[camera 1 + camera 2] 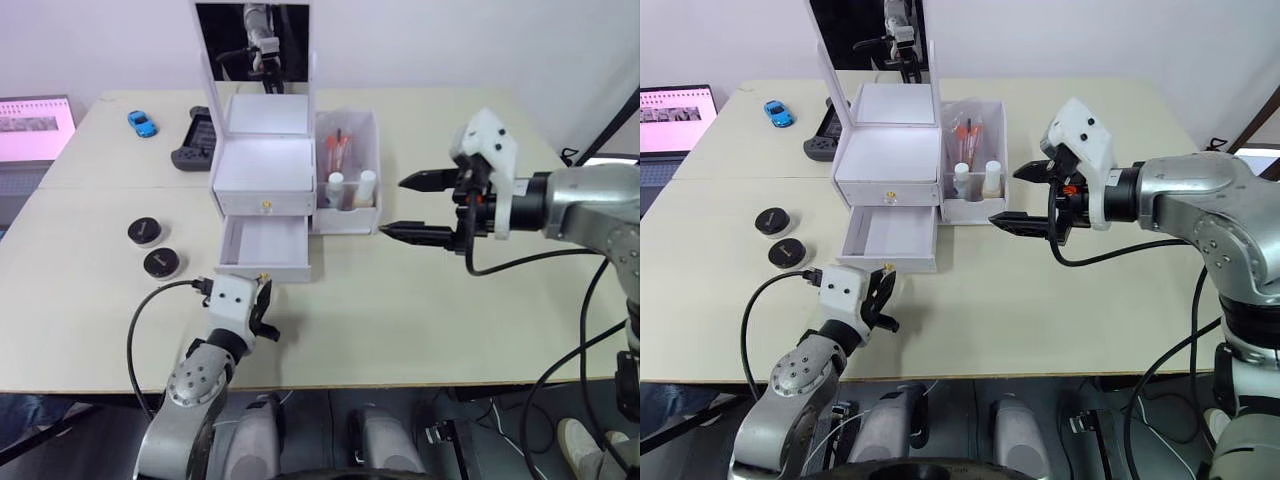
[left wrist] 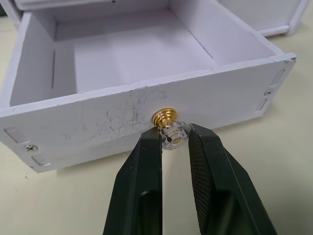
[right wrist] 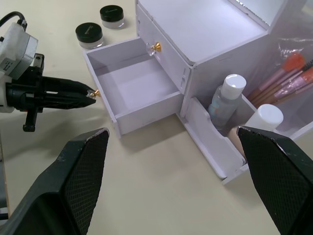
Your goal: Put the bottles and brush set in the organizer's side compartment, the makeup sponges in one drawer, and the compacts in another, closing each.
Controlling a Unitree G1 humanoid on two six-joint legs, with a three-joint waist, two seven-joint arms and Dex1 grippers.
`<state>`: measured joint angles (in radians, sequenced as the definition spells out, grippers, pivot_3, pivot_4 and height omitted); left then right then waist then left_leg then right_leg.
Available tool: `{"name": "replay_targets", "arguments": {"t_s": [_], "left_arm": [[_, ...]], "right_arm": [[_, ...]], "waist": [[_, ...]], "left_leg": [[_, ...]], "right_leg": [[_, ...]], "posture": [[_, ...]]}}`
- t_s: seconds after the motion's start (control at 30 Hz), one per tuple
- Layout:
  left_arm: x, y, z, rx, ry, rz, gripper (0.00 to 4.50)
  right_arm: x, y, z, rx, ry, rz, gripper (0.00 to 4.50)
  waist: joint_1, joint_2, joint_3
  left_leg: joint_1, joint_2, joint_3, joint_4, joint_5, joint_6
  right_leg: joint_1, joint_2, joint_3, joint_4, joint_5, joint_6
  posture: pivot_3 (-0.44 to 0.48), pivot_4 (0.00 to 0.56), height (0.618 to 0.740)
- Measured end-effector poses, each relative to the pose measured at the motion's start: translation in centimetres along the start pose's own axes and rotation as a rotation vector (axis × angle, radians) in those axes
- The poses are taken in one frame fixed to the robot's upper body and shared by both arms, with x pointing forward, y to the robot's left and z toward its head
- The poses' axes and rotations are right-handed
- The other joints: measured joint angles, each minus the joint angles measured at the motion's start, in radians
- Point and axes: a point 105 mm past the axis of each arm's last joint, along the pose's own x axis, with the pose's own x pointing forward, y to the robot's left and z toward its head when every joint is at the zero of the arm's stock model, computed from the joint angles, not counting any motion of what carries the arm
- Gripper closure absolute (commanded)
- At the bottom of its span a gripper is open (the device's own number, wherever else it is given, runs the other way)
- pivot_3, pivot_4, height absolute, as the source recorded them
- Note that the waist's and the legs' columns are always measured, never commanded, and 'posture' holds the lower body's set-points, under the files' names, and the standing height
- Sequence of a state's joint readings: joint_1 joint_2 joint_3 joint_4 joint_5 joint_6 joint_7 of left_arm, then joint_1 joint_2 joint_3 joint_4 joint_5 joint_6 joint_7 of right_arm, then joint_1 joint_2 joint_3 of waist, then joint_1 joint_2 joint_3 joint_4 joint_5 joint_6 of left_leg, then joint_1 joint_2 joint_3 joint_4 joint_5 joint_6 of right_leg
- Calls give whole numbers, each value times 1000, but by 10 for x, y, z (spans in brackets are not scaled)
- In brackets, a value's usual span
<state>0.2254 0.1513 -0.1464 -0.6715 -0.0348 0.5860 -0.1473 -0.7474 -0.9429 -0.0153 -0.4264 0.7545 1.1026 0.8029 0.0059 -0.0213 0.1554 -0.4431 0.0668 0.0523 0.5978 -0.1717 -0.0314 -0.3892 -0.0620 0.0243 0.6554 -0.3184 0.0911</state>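
Note:
The white organizer [image 1: 262, 160] stands mid-table with its mirror lid up. Its upper drawer is closed. Its lower drawer [image 1: 265, 243] is pulled out and holds nothing. My left gripper [image 2: 174, 139] is shut on that drawer's gold knob [image 2: 166, 119]. In the side compartment [image 1: 347, 220] stand the clear bottle [image 3: 225, 98], the beige bottle [image 3: 261, 120] and the brush set [image 1: 338, 150]. Two black compacts [image 1: 146, 231] [image 1: 161, 262] lie on the table left of the drawer. My right gripper [image 1: 390, 206] hangs open and empty just right of the compartment. The makeup sponges are out of view.
A black game controller [image 1: 195, 138] and a blue toy car [image 1: 142, 123] lie behind and left of the organizer. A screen [image 1: 35, 125] sits at the far left edge. The table [image 1: 420, 320] has bare surface in front and to the right.

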Motion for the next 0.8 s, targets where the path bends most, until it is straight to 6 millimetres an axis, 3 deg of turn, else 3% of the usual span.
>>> {"name": "replay_targets", "arguments": {"t_s": [0.23, 0.37, 0.53, 0.63, 0.7, 0.8], "left_arm": [[-5, -1, -2, -8, 19, -22, 115], [-19, 4, 8, -44, -11, -58, 48], [-46, 20, 10, -124, -9, -111, 48], [-57, 33, 22, -139, -64, -157, 48], [-59, 48, 33, -108, -102, -174, 48], [-54, 88, 38, -14, -64, -152, 48]], "right_arm": [[1, -2, 2, -8, -14, 10, 0], [3, 0, 4, -19, -27, 25, 0], [7, -4, 4, -24, -54, 30, 0], [14, -4, 2, -21, -68, 48, 0], [15, -4, 3, -28, -80, 52, 0], [14, -7, 4, -38, -92, 51, 0]], "waist": [[0, 0, 0], [-2, 0, 0], [-10, 0, 0], [-15, 0, 0], [-15, 0, 0], [-18, 0, 0]], "left_leg": [[0, 0, 0, 0, 0, 0], [0, 0, 0, 0, 0, 0], [0, 0, 0, 0, 0, 0], [0, 0, 0, 0, 0, 0], [0, 0, 0, 0, 0, 0], [1, 0, 0, 0, 0, 0]], "right_leg": [[0, 0, 0, 0, 0, 0], [0, 0, 0, -1, 0, 0], [0, 0, 0, -1, 0, 0], [0, -1, -1, -2, 0, 0], [0, 0, -1, -2, 0, 0], [0, 0, -2, -2, 0, -1]], "posture": [[0, 150, 740], [0, 150, 740], [0, 150, 740], [0, 150, 740], [0, 150, 740], [0, 150, 740]]}}
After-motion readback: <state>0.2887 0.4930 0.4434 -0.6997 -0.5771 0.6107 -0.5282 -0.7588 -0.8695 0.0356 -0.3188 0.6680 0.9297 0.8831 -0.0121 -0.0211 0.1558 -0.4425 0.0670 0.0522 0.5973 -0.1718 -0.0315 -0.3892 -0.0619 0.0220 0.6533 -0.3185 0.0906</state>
